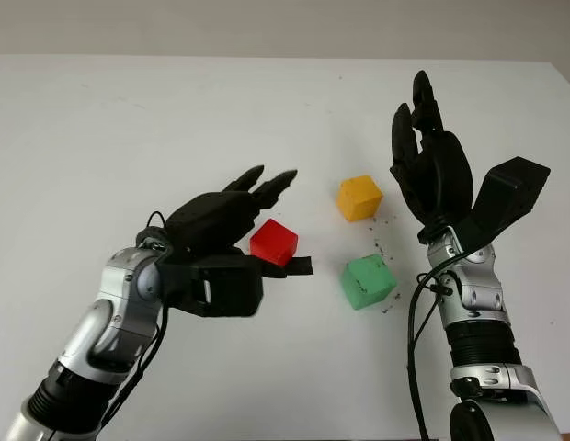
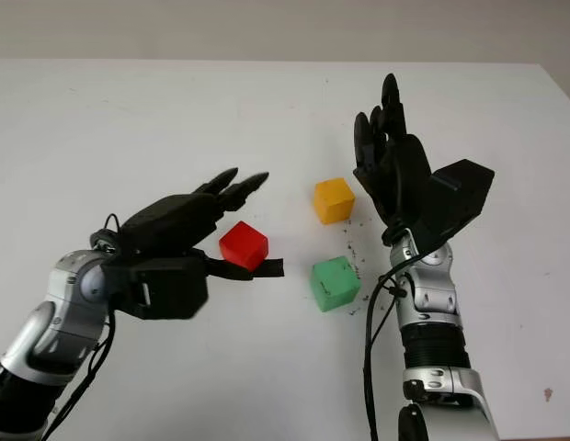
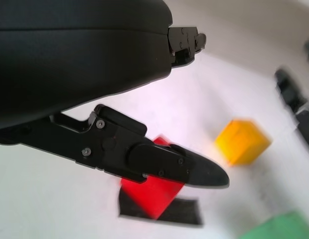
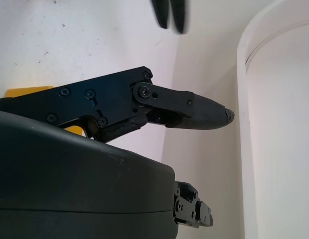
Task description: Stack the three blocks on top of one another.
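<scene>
Three blocks lie separately on the white worktop [image 1: 129,129].
The open left hand [image 1: 221,220] is positioned beside the red block [image 1: 273,242], ungripped; the open right hand [image 1: 430,161] is raised right of the yellow block [image 1: 359,197], with the green block [image 1: 368,281] nearer.

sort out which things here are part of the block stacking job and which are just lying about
Part of the job:
red block, beside the open left hand
yellow block
green block
right hand, open, raised beside the yellow block

Just lying about:
black strip on the white table by the red block
dark specks near the green block
</scene>
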Controlling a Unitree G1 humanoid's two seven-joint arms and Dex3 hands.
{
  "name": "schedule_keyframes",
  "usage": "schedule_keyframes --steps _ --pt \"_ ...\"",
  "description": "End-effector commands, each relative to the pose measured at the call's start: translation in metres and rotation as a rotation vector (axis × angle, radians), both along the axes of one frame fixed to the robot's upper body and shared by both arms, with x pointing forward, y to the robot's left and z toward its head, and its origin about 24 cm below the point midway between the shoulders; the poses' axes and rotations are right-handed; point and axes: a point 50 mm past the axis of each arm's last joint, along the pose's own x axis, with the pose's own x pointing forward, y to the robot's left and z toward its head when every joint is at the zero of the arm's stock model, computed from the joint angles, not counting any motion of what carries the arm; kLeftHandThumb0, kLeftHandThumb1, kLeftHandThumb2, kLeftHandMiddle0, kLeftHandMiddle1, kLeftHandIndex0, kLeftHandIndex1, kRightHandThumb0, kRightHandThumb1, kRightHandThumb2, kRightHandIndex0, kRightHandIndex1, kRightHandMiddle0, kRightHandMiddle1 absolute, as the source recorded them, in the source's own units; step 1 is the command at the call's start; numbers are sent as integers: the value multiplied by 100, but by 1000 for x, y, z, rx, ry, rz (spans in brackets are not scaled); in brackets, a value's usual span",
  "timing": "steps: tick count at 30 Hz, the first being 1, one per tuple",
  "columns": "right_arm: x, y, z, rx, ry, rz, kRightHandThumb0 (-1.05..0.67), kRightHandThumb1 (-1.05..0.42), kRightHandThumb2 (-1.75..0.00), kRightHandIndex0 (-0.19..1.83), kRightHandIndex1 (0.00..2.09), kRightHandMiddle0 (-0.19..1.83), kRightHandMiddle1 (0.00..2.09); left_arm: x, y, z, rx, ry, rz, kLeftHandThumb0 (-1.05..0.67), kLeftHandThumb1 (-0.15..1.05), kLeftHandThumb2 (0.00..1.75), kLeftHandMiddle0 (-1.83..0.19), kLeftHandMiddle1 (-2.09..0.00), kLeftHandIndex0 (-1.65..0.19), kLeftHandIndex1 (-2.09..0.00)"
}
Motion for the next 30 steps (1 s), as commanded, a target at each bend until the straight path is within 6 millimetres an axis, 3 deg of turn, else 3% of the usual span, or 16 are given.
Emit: schedule_keyframes --steps 1,4,8,12,16,23,30 --pt "-5 -8 13 -28 -50 4 -61 -105 -53 -19 0 -19 0 -2 14 7 -154 -44 37 -83 105 51 19 0 19 0" --pt "-10 -15 27 -119 -103 15 -58 -105 -44 -19 0 -19 0 -2 29 12 -351 -81 75 -83 105 59 19 0 19 0" --pt "-14 -28 49 -253 -163 23 -63 -104 -18 -19 0 -17 3 -1 45 11 -645 -84 97 -83 105 52 18 -3 18 -1" --pt "-13 -38 64 -421 -201 7 -60 -97 -6 -13 4 -8 8 -3 52 5 -807 -55 67 -77 105 55 19 0 19 0" --pt "-7 -45 89 -760 -188 -8 -65 -89 -3 -4 8 8 14 -4 61 -4 -956 -39 108 -77 105 58 19 0 19 0" --pt "5 -40 118 -1183 -234 4 -67 -72 -4 11 9 35 11 -4 74 -20 -990 -53 215 -76 105 64 19 0 19 0" --pt "18 -28 115 -1409 -236 100 -65 -70 -5 11 7 37 8 -4 74 -29 -985 -51 249 -74 105 62 19 0 19 0"
